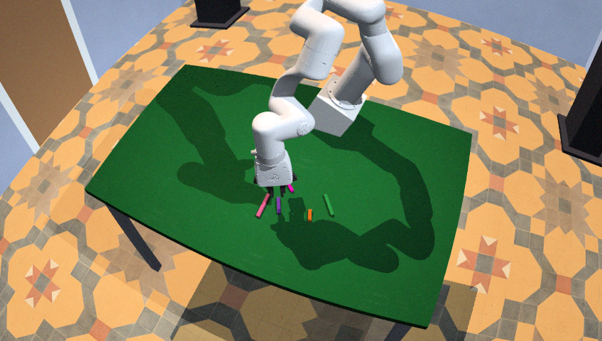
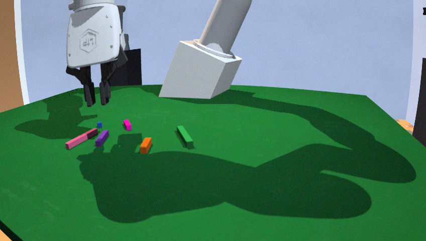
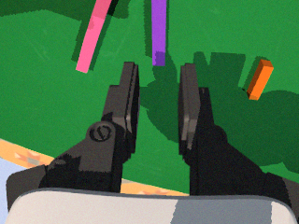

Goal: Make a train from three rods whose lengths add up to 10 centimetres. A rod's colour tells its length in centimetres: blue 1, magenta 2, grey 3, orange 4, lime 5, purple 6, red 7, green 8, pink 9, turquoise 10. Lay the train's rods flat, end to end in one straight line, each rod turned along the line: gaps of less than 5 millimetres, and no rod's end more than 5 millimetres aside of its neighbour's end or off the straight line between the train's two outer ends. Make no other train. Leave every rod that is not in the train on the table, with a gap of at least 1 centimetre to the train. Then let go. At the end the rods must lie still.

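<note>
You've got the gripper [image 1: 277, 193] [image 2: 97, 104] [image 3: 159, 82] up above the green table [image 1: 367, 287] [image 2: 239, 188] [image 3: 37, 98], fingers pointing down & partway open, approx. a quarter of full spread. It has hold of nothing; you can see green tabletop thru the gap in the wrist view.

Your six rods all lie flat on the table, apart from each other, at mixed angles. In the ext. view, L to R across the pic, you have the pink rod [image 1: 263, 205] [image 2: 81, 139] [image 3: 93, 35], w/ its far part in shadow; the small blue rod [image 2: 99, 124] just behind the pink one's far end; the purple rod [image 1: 278, 205] [image 2: 102, 138] [image 3: 159, 33] beside pink; the magenta rod [image 1: 290, 188] [image 2: 127, 125] farther back; the orange rod [image 1: 309, 215] [image 2: 145, 145] [image 3: 261, 80] nearer the cam; & the green rod [image 1: 328, 205] [image 2: 185, 136] at the R end of the group.

In the wrist cam, you see purple's near end btwn the fingertips in the pic, but it's down on the table, below them. Pink is off to the pic's L, orange to the R.

Your arm's white base block [image 1: 334, 118] [image 2: 191, 71] stands at the table's far side, well apart from the rods. Arm shadows fall across the table on both sides of the group.
</note>
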You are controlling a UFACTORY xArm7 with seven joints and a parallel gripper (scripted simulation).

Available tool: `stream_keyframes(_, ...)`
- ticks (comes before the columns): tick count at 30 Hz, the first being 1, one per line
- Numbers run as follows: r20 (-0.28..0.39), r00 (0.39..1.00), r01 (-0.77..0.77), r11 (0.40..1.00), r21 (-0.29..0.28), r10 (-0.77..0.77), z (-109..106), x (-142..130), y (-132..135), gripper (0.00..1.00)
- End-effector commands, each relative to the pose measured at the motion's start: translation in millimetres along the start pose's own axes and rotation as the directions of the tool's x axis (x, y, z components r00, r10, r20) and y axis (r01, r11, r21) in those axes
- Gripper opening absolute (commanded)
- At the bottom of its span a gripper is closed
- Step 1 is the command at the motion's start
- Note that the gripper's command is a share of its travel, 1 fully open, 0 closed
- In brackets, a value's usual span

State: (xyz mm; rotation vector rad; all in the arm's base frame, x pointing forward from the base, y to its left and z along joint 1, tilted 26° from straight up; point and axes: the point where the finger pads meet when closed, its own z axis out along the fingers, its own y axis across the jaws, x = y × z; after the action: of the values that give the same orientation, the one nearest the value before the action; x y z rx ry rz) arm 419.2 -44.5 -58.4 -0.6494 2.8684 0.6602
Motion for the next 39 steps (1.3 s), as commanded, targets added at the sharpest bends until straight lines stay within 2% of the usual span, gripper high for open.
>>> stream_keyframes(1,0.002,1.000,0.000,1.000,0.003,0.000,-1,-1,-1,0.24)
stream_keyframes(17,0.002,1.000,0.000,1.000,0.003,0.000,3,-1,-1,0.24)
stream_keyframes(39,0.002,1.000,0.000,1.000,0.003,0.000,32,-1,-2,0.24)
